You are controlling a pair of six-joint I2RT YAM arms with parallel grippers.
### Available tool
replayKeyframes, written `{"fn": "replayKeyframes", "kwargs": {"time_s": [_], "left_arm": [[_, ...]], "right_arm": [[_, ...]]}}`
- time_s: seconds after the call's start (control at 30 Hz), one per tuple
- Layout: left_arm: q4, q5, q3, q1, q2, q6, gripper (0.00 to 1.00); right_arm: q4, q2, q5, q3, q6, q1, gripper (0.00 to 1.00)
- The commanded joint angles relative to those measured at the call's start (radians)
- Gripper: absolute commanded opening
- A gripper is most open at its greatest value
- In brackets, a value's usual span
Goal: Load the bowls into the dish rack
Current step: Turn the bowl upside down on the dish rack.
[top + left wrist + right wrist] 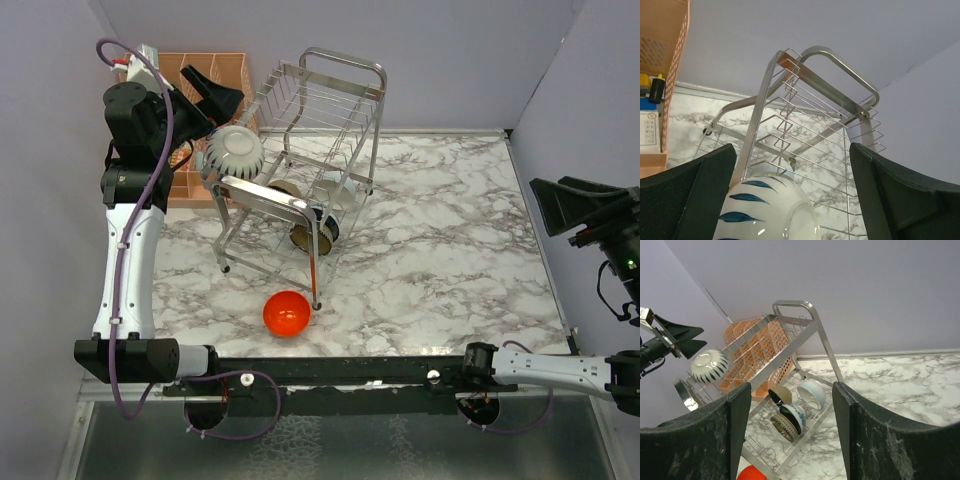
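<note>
The steel dish rack (330, 120) stands at the back middle of the table. A white bowl with blue pattern (235, 150) lies tilted at the left end of its upper tier. My left gripper (218, 100) hovers just above and behind that bowl, jaws open wide. In the left wrist view the bowl (765, 210) sits low between the spread fingers (890, 200), with a wide gap to the right one. Four other bowls (792, 415) stand on edge in the lower tier. A red-orange bowl (286, 313) rests on the table in front of the rack. My right gripper (548, 205) is far right, open and empty.
A peach slotted organiser (190, 175) stands behind and left of the rack, against the left wall. Purple walls close in the left, back and right sides. The marble table (450, 250) stretches right of the rack. A dark rail (340, 375) runs along the near edge.
</note>
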Motion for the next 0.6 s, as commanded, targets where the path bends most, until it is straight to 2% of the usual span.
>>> {"fn": "replayKeyframes", "kwargs": {"time_s": [0.0, 0.23, 0.43, 0.57], "left_arm": [[-0.054, 0.051, 0.088, -0.002, -0.012, 0.094, 0.99], [-0.126, 0.088, 0.113, -0.003, -0.038, 0.16, 0.99], [-0.305, -0.009, 0.141, -0.002, -0.059, 0.298, 0.99], [-0.357, -0.045, 0.144, -0.003, -0.067, 0.353, 0.99]], "right_arm": [[0.007, 0.022, -0.008, 0.028, -0.013, 0.009, 0.66], [-0.005, 0.054, -0.013, 0.052, -0.017, 0.009, 0.66], [-0.041, 0.083, -0.034, 0.089, 0.003, 0.009, 0.67], [-0.067, 0.118, -0.062, 0.104, 0.014, 0.009, 0.68]]}}
